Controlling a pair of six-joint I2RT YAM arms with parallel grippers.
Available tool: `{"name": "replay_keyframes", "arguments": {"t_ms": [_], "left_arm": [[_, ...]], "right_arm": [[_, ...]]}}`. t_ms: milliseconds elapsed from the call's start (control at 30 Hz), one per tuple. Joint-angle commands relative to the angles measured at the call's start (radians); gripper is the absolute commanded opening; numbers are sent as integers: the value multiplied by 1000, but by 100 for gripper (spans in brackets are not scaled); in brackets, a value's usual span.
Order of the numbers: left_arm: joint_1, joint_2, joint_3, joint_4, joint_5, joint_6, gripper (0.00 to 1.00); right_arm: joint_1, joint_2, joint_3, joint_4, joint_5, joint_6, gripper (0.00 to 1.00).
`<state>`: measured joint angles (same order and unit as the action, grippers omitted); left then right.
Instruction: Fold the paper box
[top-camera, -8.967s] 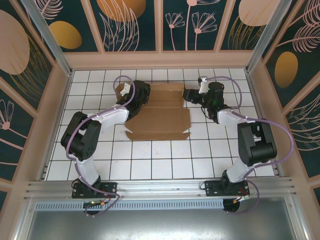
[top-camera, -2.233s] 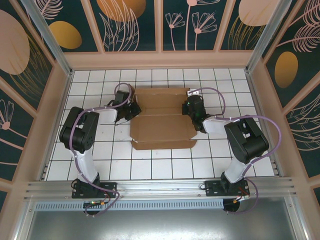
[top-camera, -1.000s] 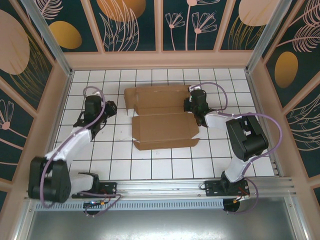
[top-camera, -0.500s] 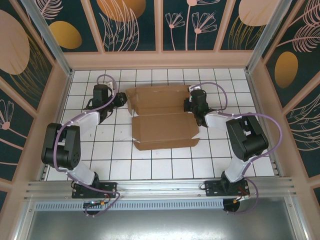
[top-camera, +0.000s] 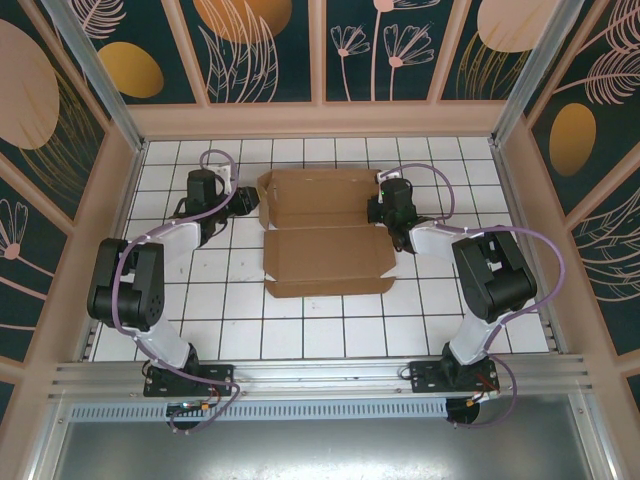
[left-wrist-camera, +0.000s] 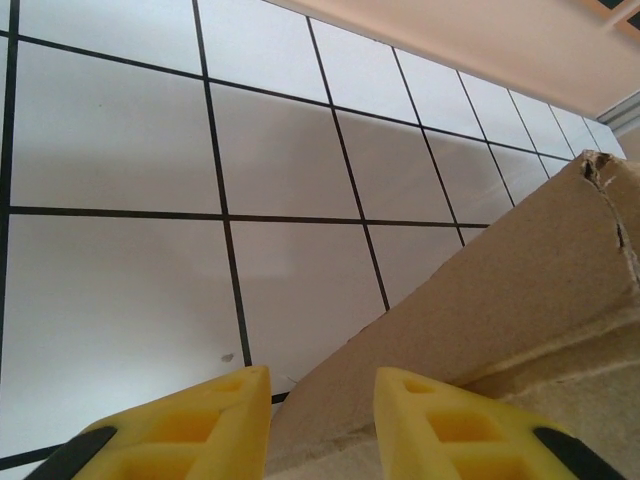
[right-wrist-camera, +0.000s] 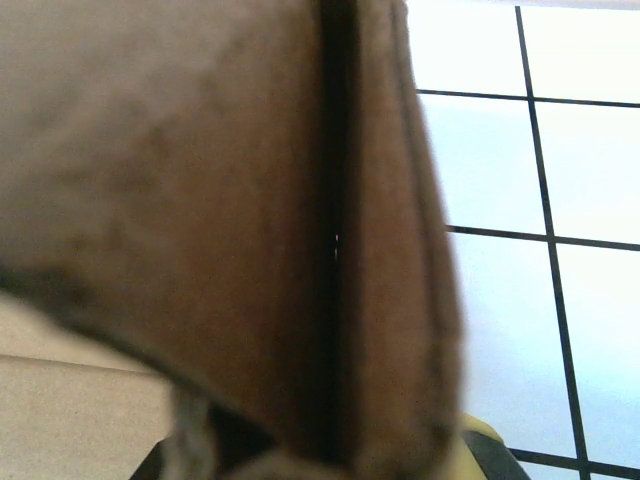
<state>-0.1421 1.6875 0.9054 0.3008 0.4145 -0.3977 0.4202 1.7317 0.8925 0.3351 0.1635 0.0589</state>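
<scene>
- Brown die-cut cardboard paper box (top-camera: 325, 245): partly folded, on white tiled table (top-camera: 300, 320).
- My left gripper (left-wrist-camera: 320, 388): jaws narrowly apart at its left flap.
- My right gripper (top-camera: 376, 210): closed, apparently pinching its right flap; blurred.

table (top-camera: 300, 325): arm bases at its 6 o'clock edge, walls at 9, 12 and 3 o'clock
paper box (top-camera: 330, 255): on table, centre shifted toward 12 o'clock; one panel at 12, one at 6, crease between
left gripper (top-camera: 246, 203): at box's 10 o'clock, at far panel's left flap; left wrist view, flap edge between fingers (left-wrist-camera: 190, 430), box running off to 3 o'clock
right gripper (top-camera: 378, 208): at box's 2 o'clock, touching far panel's right end; box between both grippers
left arm (top-camera: 125, 285): table's 9 o'clock side, base at 7
right arm (top-camera: 495, 280): table's 3 o'clock side, base at 5
</scene>
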Motion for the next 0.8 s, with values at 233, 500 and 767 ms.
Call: {"name": "replay_keyframes", "arguments": {"t_ms": [233, 500, 767], "left_arm": [[-12, 78, 84, -36, 12, 35, 35], [-13, 117, 151, -74, -32, 19, 36], [-13, 105, 116, -17, -71, -44, 36]], "right_arm": [[23, 56, 8, -107, -52, -7, 0], [29, 47, 9, -108, -46, -24, 0], [33, 53, 19, -119, -39, -21, 0]]}}
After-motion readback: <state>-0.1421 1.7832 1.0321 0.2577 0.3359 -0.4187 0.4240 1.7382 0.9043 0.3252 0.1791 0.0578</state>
